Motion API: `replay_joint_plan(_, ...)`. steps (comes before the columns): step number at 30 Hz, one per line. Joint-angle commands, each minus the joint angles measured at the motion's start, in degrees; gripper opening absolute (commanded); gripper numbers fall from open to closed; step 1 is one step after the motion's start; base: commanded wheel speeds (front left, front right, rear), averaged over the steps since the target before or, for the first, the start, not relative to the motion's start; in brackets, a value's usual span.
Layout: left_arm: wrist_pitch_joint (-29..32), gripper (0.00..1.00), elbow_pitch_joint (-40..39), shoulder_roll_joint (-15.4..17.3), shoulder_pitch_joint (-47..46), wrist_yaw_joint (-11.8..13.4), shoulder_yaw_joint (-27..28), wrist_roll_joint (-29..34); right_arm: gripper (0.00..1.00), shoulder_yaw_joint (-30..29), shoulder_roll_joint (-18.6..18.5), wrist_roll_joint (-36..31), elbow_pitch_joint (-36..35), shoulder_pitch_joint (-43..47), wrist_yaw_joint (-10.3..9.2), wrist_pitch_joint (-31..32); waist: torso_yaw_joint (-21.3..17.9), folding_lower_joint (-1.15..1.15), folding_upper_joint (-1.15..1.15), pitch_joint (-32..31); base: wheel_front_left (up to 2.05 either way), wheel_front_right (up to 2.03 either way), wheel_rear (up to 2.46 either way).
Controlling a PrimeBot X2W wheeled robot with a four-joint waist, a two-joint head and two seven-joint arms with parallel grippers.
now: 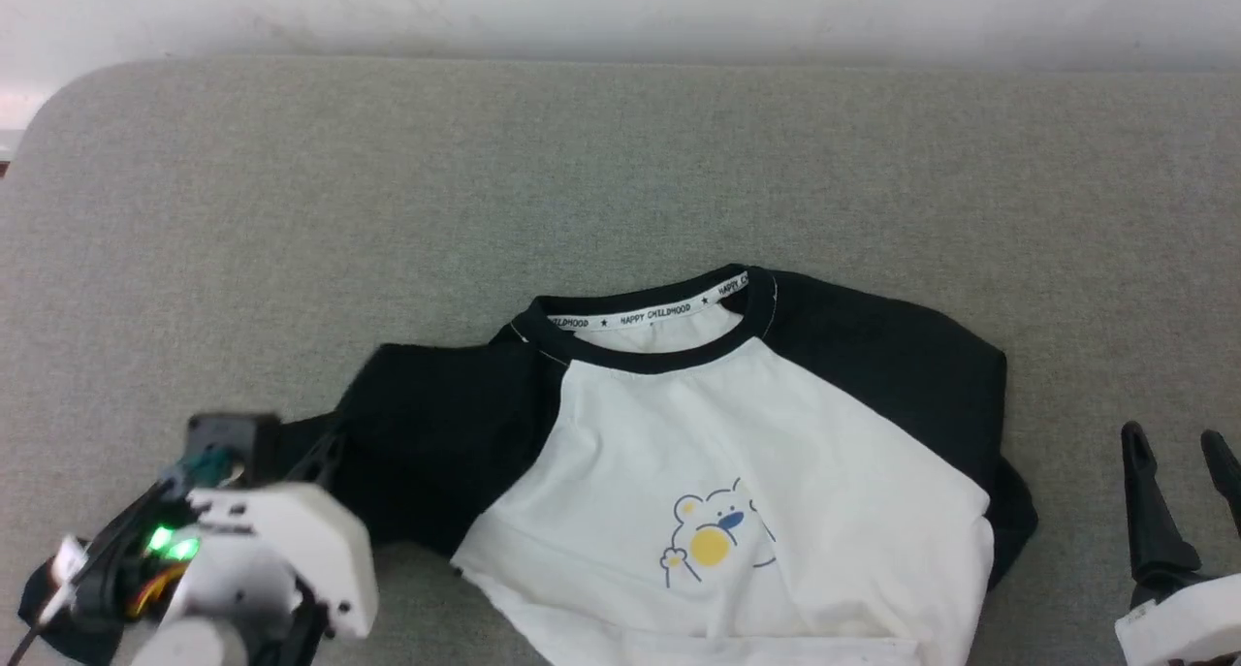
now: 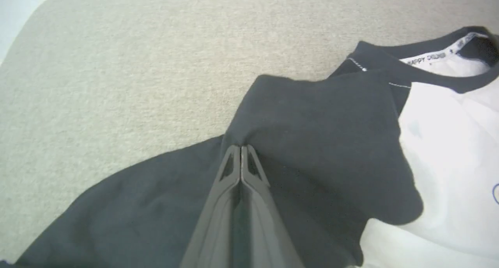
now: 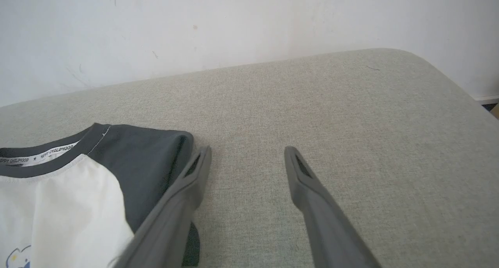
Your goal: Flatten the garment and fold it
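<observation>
garment [image 1: 737,453] is lying face up on grey table [image 1: 620,162], toward 6 o'clock | left fingers [image 2: 218,205], pressed together, are pinching black sleeve [image 2: 312,143] at 9 o'clock | right fingers [image 3: 312,197] are hovering wide open, empty, at 3 o'clock | cloth is looking soft, light, limp; I would hold hems.

A white neck tape [image 1: 648,316] runs inside the collar of the garment [image 1: 776,433]. It repeats "HAPPY CHILDHOOD" in small black capitals, with a star between the repeats.
</observation>
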Motion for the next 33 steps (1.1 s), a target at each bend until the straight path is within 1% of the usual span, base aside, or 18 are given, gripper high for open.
replay_joint_plan(1, -0.46, 0.0, -1.06, 0.21, 2.89, 1.6, 1.15, -0.32, 1.0, -0.02, 0.11, 0.02, 0.11, -0.42, -0.04, -0.25, 0.17, 0.0, 0.0, -0.19, 0.0, 0.0, 0.0)
replay_joint_plan(5, -0.79, 0.0, -4.35, -0.11, 11.2, 6.07, 3.92, -2.07, 1.0, 0.01, 0.11, 0.2, 0.46, -0.04, -0.04, -0.55, 0.47, 0.0, 0.0, -0.39, 0.0, 0.0, 0.0)
replay_joint_plan(7, -1.4, 0.0, -5.39, -1.02, 14.94, 7.58, 4.72, -3.16, 1.0, -0.03, 0.11, 0.25, 0.63, 0.12, -0.04, -0.65, 0.7, 0.0, 0.0, -0.41, 0.0, 0.0, 0.0)
replay_joint_plan(9, -1.96, 0.0, -5.77, -1.81, 17.55, 8.36, 5.01, -3.96, 1.0, -0.08, 0.11, 0.29, 0.8, 0.28, -0.04, -0.69, 1.13, 0.0, 0.0, -0.54, 0.0, 0.0, 0.0)
replay_joint_plan(13, -3.11, 0.0, -5.62, -2.98, 19.4, 8.5, 4.67, -4.56, 1.0, 0.23, 0.11, 0.13, 1.03, 0.39, -0.04, -0.54, 1.96, 0.0, 0.0, -1.06, 0.0, 0.0, 0.0)
replay_joint_plan(14, -3.78, 0.19, -5.88, -3.42, 19.07, 8.45, 4.84, -4.71, 1.0, 0.32, 0.11, 0.05, 1.02, 0.34, -0.04, -0.46, 2.14, 0.0, 0.0, -1.19, 0.0, 0.0, 0.0)
replay_joint_plan(15, -4.73, 0.45, -6.39, -4.01, 18.39, 8.44, 5.25, -4.89, 1.0, 0.37, 0.11, 0.0, 0.98, 0.32, -0.04, -0.4, 2.33, 0.0, 0.0, -1.32, 0.0, 0.0, 0.0)
replay_joint_plan(16, -5.47, 0.92, -7.11, -4.45, 17.57, 8.14, 5.56, -5.21, 1.0, 0.45, 0.11, -0.06, 0.91, 0.29, -0.04, -0.34, 2.44, 0.0, 0.0, -1.4, 0.0, 0.0, 0.0)
replay_joint_plan(17, -5.78, 1.0, -8.11, -4.68, 16.57, 7.42, 5.63, -5.7, 1.0, 0.49, 0.11, -0.12, 0.86, 0.26, -0.04, -0.25, 2.53, 0.0, 0.0, -1.47, 0.0, 0.0, 0.0)
replay_joint_plan(19, -6.02, 1.0, -10.5, -4.21, 13.72, 6.03, 5.9, -5.86, 1.0, 0.61, 0.11, -0.2, 0.67, 0.22, -0.04, -0.11, 2.61, 0.0, 0.0, -1.4, 0.0, 0.0, 0.0)
replay_joint_plan(22, -4.69, 1.0, -13.33, -1.55, 7.82, 3.74, 5.22, -3.93, 1.0, 0.82, 0.11, -0.34, 0.2, 0.04, -0.04, 0.02, 2.44, 0.0, 0.0, -0.51, 0.0, 0.0, 0.0)
replay_joint_plan(24, -3.01, 1.0, -13.6, 0.45, 2.98, 1.89, 4.04, -2.07, 1.0, 1.08, 0.11, -0.37, -0.12, -0.24, -0.04, 0.12, 1.96, 0.0, 0.0, 0.55, 0.0, 0.0, 0.0)
replay_joint_plan(26, -0.71, 1.0, -12.62, 1.5, -1.89, -0.03, 2.44, -1.07, 1.0, 1.3, 0.11, -0.49, -0.49, -0.68, -0.04, 0.22, 1.26, 0.0, 0.0, 1.94, 0.0, 0.0, 0.0)
replay_joint_plan(28, 2.23, 1.0, -10.45, 2.65, -6.14, -2.5, -0.1, 0.14, 1.0, 1.25, 0.11, -0.56, -0.82, -1.22, -0.04, 0.24, 0.49, 0.0, 0.0, 3.33, 0.0, 0.0, 0.0)
replay_joint_plan(33, 8.48, 1.0, -3.89, 2.87, -12.48, -8.24, -5.57, -0.34, 1.0, 0.5, 0.11, -0.79, -1.4, -2.07, -0.04, 0.28, -1.13, 0.0, 0.0, 6.16, 0.0, 0.0, 0.0)
